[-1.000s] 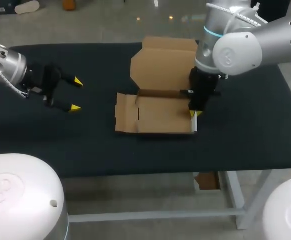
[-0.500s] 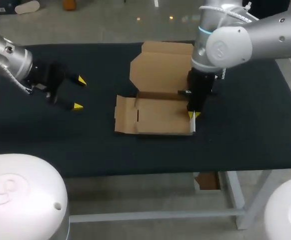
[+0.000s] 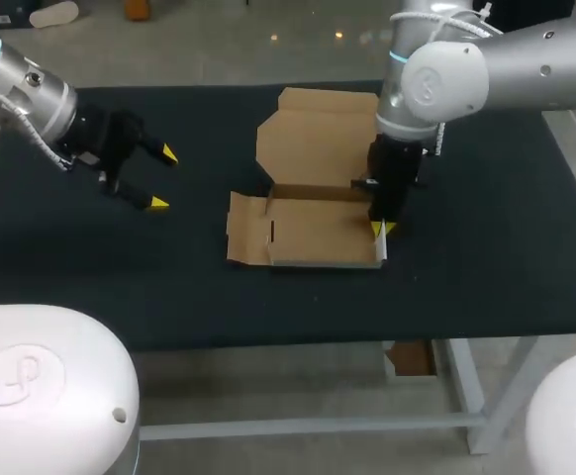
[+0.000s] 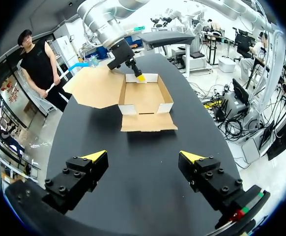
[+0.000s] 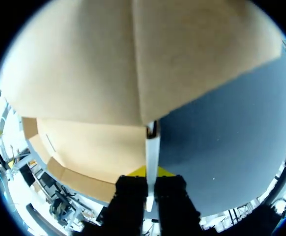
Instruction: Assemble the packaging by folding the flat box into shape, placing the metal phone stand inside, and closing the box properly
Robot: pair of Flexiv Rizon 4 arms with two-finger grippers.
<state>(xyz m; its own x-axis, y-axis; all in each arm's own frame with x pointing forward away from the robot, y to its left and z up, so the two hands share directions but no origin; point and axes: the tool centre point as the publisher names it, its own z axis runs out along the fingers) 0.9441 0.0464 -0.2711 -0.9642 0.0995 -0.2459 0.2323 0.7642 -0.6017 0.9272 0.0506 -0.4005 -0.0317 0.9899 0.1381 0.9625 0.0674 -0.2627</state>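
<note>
The black tabletop (image 3: 486, 257) is the biggest thing here. In the middle of it sits the brown cardboard box (image 3: 318, 233). It is only half made. Its tray is open on top, and the inside shows plain cardboard. Its big lid (image 3: 318, 134) is open and tipped back on the far side. A side flap (image 3: 246, 226) lies flat on the tabletop at the left of the tray.

My right arm (image 3: 466, 79) comes in from the far right and points straight down at the right end of the box. The right hand (image 3: 382, 228) is clenched on the thin right wall (image 5: 152, 147) of the box. One finger is inside the tray and one is outside. In the right wrist view the white edge of that wall runs up from between the two fingers.

My left arm (image 3: 31, 99) comes in from the far left. The left hand (image 3: 162, 178) hangs over the tabletop, well apart from the box and to its left. Its fingers are spread wide and hold nothing. They point toward the box.
</note>
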